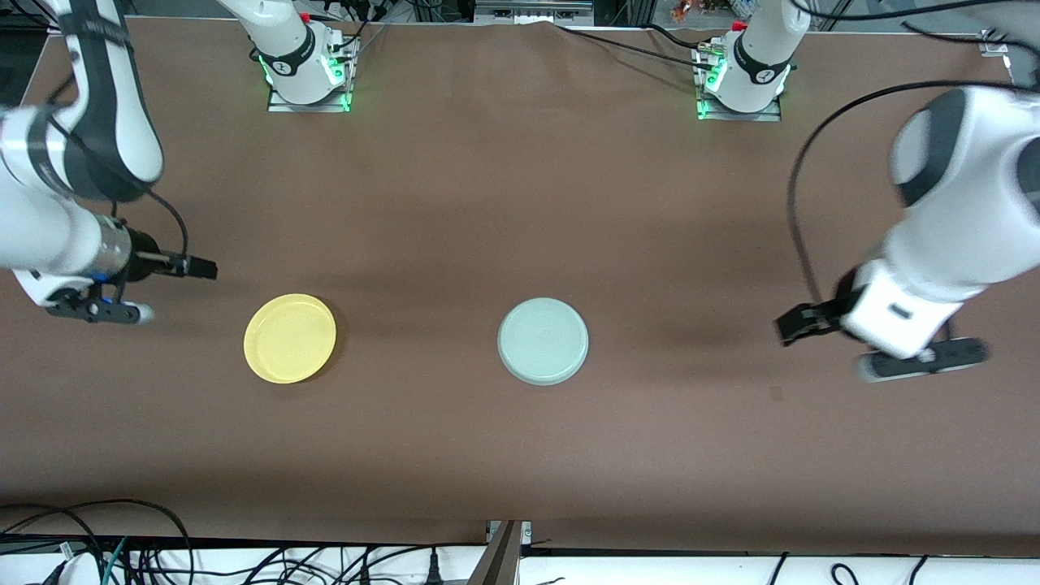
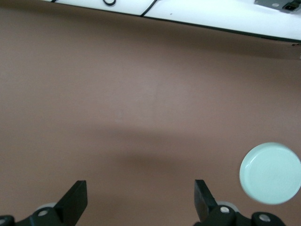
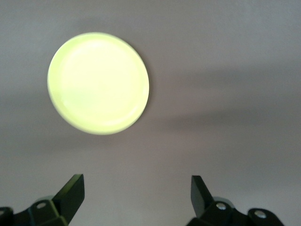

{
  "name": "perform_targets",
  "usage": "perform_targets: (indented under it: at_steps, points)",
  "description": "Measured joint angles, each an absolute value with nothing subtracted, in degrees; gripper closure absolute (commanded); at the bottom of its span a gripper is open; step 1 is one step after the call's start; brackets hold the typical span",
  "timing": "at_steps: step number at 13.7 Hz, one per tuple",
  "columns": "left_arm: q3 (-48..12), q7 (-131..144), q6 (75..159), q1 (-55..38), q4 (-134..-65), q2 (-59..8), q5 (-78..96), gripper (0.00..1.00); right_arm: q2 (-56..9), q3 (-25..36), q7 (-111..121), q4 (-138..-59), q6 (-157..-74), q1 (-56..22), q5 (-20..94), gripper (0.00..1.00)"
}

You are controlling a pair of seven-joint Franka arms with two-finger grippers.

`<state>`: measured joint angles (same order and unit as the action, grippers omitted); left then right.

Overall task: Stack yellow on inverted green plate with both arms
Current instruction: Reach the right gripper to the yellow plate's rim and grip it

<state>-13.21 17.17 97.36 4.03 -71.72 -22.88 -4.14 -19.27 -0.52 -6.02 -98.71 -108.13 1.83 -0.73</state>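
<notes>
1. The yellow plate (image 1: 289,338), rim up, and the green plate (image 1: 543,340), rim down, lie apart on the brown counter (image 1: 520,203).
2. The right claw (image 3: 137,194) is spread wide and empty, beside the yellow plate.
3. The left claw (image 2: 141,197) is spread wide and empty, well apart from the green plate.

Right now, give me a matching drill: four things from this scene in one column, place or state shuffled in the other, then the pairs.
1. yellow plate
2. green plate
3. left gripper
4. right gripper

A. mid-table, upside down
B. open, over bare table at the left arm's end
C. toward the right arm's end, rim up
D. open, above the table beside the yellow plate

Pairs: 1-C, 2-A, 3-B, 4-D
</notes>
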Motion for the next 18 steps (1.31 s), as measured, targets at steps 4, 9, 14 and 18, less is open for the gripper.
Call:
perform_targets:
  at_steps: [4, 9, 14, 18]
  points:
    - [-7.27, 4.10, 90.36, 6.38, -74.86, -17.48, -0.56, 0.00, -26.13, -0.50, -6.00, -99.96, -118.73, 3.04, 1.70, 0.23]
    - [-5.13, -4.91, 86.77, 6.73, -79.46, -15.11, -0.56, 0.00, -27.62, -0.51, -5.95, -112.94, -141.58, 3.13, 2.37, 0.48]
    - [-5.24, -4.28, 86.95, 6.04, -82.13, -13.67, -0.56, 0.00, -29.28, -0.52, -3.50, -115.78, -146.54, 3.20, 9.08, 0.70]
    - [-5.21, -4.21, 87.78, 6.00, -82.06, -13.98, -0.56, 0.00, -30.26, -0.54, -2.05, -115.78, -147.72, 3.33, 12.14, 1.00]
